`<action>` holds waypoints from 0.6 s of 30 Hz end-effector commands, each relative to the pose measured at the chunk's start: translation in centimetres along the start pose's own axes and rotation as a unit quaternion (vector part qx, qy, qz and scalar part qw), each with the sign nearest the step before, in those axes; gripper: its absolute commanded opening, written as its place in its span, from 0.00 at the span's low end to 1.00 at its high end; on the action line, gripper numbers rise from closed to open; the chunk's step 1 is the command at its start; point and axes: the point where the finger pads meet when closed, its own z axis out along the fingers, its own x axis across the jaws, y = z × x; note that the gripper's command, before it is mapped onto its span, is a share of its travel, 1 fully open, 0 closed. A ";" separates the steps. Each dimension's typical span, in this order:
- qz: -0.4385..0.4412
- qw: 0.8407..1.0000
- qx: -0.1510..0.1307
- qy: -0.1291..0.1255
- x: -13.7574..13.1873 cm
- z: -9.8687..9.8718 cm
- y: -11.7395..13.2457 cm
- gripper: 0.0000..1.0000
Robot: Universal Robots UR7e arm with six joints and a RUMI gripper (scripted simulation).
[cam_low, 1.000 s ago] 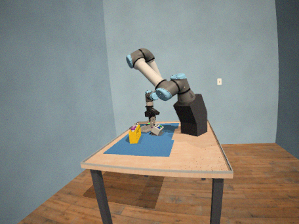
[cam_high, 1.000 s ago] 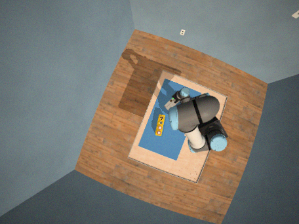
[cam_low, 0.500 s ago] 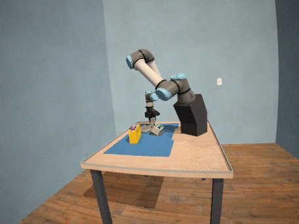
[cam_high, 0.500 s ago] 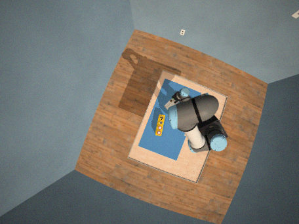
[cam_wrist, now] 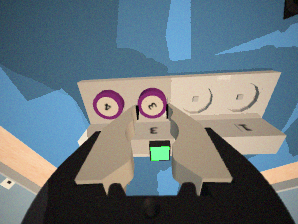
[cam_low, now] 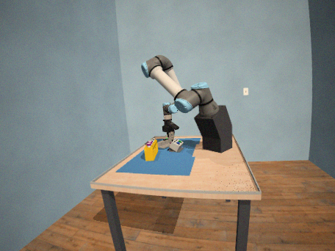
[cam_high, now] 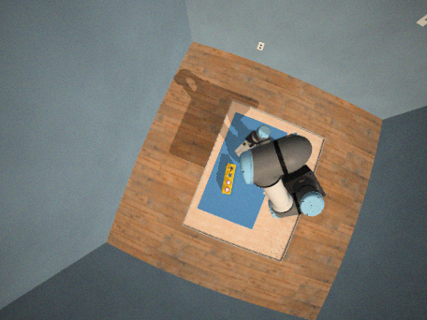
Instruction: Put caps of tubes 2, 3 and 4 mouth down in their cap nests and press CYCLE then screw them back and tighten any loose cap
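You have the gripper (cam_high: 242, 148) (cam_low: 170, 141) (cam_wrist: 152, 105) closed on the purple-rimmed, pale-topped cap marked 3 (cam_wrist: 152, 104), one fingertip at each side. The cap looks seated in its nest in the beige cap tray (cam_low: 163, 144) (cam_wrist: 225, 127), so I judge this to be the start of the pick-up for recapping.

The fingers straddle the cap along the row of nests. One tip sits between it and the purple-rimmed cap marked 4 (cam_wrist: 108, 105), the other on the side of the two bare nests. Lift straight up before you travel, or that inner finger could knock the neighbouring cap.

The green lamp (cam_low: 166, 139) (cam_wrist: 159, 153) on the tray is lit, so the aspirate step is over. Your target is the yellow block-shaped decapping station (cam_high: 233, 174) (cam_low: 150, 151), to the left of the tray as seen from the arm's base. On it, the two tubes at the far-left end wear caps, and the two nearer the tray stand open. Tube 3 (cam_high: 229, 175) should be the open one right beside the capped pair. Carry the cap left to it, centre it upright and screw until it stops; a tilted start could cross the thread. Cap 4 then remains, and READY after it.

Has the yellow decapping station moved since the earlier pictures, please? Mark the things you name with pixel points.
No, the yellow decapping station (cam_high: 228, 179) (cam_low: 150, 153) stands at the same spot on the blue mat (cam_high: 234, 210) (cam_low: 158, 168) in both views.
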 end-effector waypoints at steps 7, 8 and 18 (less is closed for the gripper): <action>0.000 1.000 -0.001 0.000 0.0 -0.5 0.0 0.00; 0.000 1.000 -0.001 0.000 0.0 -1.0 0.0 0.00; 0.000 1.000 -0.001 0.000 0.0 -5.0 0.0 0.00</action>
